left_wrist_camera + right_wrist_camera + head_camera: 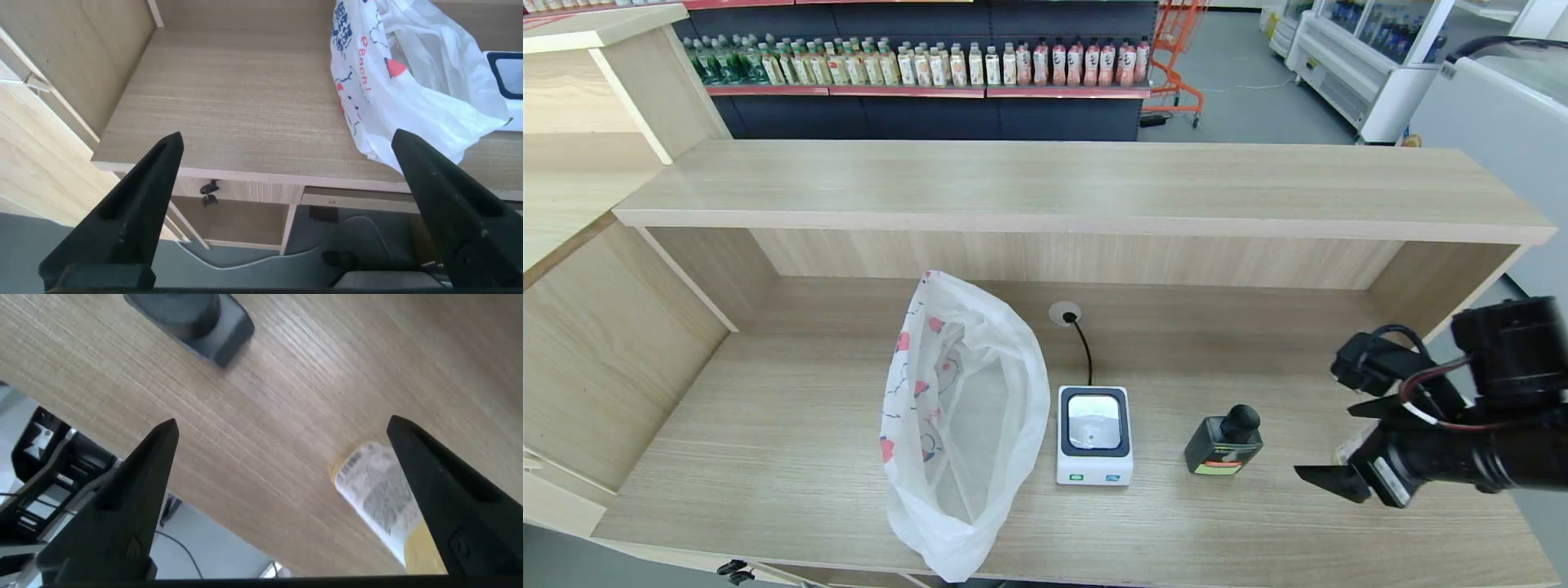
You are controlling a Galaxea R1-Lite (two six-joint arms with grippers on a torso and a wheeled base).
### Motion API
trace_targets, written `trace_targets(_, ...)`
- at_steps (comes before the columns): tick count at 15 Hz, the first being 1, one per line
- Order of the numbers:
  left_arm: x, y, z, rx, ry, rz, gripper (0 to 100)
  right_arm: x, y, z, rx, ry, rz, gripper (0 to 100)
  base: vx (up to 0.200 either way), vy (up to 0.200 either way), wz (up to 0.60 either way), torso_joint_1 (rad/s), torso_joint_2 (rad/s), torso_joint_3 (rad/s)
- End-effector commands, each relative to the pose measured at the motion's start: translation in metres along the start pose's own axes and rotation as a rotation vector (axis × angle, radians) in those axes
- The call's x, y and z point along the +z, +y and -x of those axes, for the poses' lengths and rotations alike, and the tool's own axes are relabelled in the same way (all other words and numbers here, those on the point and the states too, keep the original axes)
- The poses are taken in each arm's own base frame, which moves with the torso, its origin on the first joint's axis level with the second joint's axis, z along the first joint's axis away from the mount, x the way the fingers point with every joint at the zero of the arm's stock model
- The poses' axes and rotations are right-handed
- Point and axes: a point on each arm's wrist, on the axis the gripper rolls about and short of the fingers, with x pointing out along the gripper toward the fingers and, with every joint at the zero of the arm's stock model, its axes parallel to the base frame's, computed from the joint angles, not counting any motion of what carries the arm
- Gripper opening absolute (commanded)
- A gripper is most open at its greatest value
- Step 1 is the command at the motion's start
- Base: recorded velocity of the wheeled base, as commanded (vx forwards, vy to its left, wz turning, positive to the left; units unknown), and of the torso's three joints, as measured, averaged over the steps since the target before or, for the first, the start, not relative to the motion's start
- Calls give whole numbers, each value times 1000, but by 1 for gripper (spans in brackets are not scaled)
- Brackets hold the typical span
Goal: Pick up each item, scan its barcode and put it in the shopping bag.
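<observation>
Surface [768,457]: a light wood counter recess under a raised ledge, carrying every item listed here.
Shopping bag [964,425]: white plastic with red and blue print, sitting left of centre on the surface with its mouth gaping open, just beside the scanner.
Scanner [1094,437]: a white box with a dark-framed glass window facing up, sitting mid-surface with its black cable [1085,351] running back to a round port.
Dark bottle [1223,445]: black-capped with an orange and green label, standing to the right of the scanner and apart from it.
Yellow item [384,498]: a container with a white printed label, lying on its side near the right end of the surface, below the gap between the right fingers.
Right gripper [283,423]: hovering over the right end of the surface, fingers spreading wide and holding nothing.
Left gripper [288,139]: hanging off the near left edge of the surface, fingers spreading wide and gripping nothing, with the bag off to one side.
Background: a shelf of bottled drinks [931,65] and an orange cart [1180,57] standing beyond the ledge.
</observation>
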Motion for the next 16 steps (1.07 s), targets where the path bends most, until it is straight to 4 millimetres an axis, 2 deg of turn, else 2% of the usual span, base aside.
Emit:
trace_targets(1,0,0,0,0,0,0,100,6,11,-46,103,21,50,100,0,0,0,0,0,0)
trace_targets(4,0,0,0,0,0,0,100,17,16,-68,228,-41,79,100,0,0,0,0,0,0)
trace_targets(8,0,0,0,0,0,0,100,27,11,-90,238,-51,119,100,0,0,0,0,0,0)
trace_targets(11,0,0,0,0,0,0,100,28,17,-105,283,-74,133,100,0,0,0,0,0,0)
trace_targets(15,0,0,0,2,0,0,100,33,18,-116,289,-96,150,100,0,0,0,0,0,0)
trace_targets(16,0,0,0,0,0,0,100,34,18,-116,288,-99,150,0,0,0,0,0,0,0)
